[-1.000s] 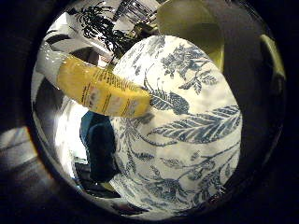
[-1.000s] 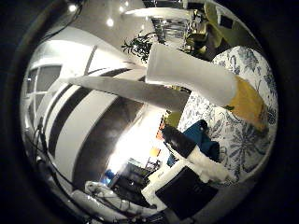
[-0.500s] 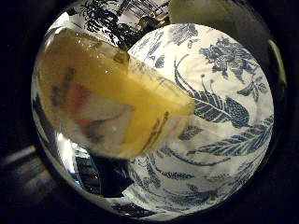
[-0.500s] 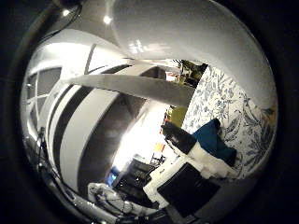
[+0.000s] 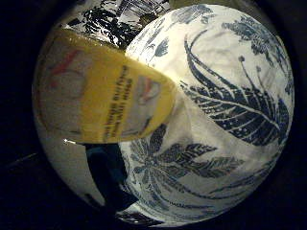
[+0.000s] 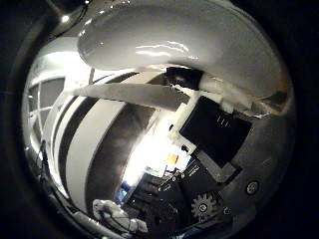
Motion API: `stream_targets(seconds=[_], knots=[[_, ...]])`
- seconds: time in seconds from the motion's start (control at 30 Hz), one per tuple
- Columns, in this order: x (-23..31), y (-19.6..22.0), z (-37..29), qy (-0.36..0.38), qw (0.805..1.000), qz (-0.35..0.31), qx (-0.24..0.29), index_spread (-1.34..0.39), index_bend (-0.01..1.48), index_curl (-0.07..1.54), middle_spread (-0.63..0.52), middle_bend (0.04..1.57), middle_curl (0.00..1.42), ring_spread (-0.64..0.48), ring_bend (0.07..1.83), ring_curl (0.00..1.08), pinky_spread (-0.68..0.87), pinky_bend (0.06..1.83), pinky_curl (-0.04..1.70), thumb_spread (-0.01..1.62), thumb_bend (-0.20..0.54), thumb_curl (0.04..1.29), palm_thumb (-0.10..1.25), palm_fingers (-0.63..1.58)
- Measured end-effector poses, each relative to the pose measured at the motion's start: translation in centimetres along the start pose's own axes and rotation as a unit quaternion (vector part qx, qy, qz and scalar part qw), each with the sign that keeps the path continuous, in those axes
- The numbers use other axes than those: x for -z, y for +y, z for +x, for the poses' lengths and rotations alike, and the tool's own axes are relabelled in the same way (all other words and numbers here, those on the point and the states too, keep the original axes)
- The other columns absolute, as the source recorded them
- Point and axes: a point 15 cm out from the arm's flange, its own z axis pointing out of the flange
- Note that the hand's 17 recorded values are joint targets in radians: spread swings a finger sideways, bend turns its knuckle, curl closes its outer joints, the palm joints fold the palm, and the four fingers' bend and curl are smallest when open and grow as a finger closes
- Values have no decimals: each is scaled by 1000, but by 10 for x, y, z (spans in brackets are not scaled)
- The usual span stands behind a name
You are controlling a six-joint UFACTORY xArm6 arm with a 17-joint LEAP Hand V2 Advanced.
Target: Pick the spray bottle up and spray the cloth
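Close against the palm, the spray bottle (image 5: 96,96) lies lengthwise toward three o'clock over the cloth (image 5: 225,110), fingers (image 6: 214,129) curling round it.

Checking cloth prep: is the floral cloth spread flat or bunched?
Spread: the floral cloth lies smooth under the yellow-labelled spray bottle, no bunching visible.

Glossy plastic spray bottle (image 5: 100,96) (yellow label) over matt printed tablecloth (image 5: 225,120).

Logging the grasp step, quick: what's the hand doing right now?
Right hand: fingers curling in round the bottle, which fills the palm views; whether the grip is closed cannot be told.
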Motion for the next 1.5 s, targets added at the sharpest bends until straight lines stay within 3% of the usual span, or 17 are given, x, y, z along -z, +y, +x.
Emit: stream_targets(seconds=[0.13, 0.33, 0.53, 0.93, 1.2, 1.33, 1.5], knots=[[-2, 0, 0, -2, 1000, -2, 4, -237, 943, 636, -83, 1136, 601, -156, 1278, 525, -279, 1226, 495, 885, -22, 420, 903, 1326], [-1, -1, -24, -51, 998, 6, 41, -192, 1130, 683, -71, 1264, 617, -155, 1405, 573, -198, 1319, 629, 844, -13, 473, 988, 1234], [-4, -21, -56, -74, 994, -13, 78, -173, 1161, 678, -61, 1313, 606, -151, 1440, 579, -160, 1304, 741, 814, -6, 584, 1126, 1202], [22, -11, -106, -30, 983, -143, 113, -173, 1176, 676, -60, 1349, 577, -148, 1465, 571, -155, 1182, 976, 821, -15, 718, 1113, 1190], [50, -21, -155, 61, 953, -268, 129, -173, 1173, 674, -65, 1350, 566, -149, 1469, 568, -153, 1108, 1101, 818, -14, 768, 1113, 1195], [56, -30, -191, 91, 936, -299, 161, -173, 1171, 673, -66, 1352, 566, -149, 1468, 567, -155, 1080, 1148, 819, -15, 782, 1110, 1198], [46, -11, -220, 116, 918, -341, 167, -173, 1168, 673, -66, 1350, 565, -149, 1466, 566, -159, 1053, 1192, 819, -15, 794, 1108, 1201]])
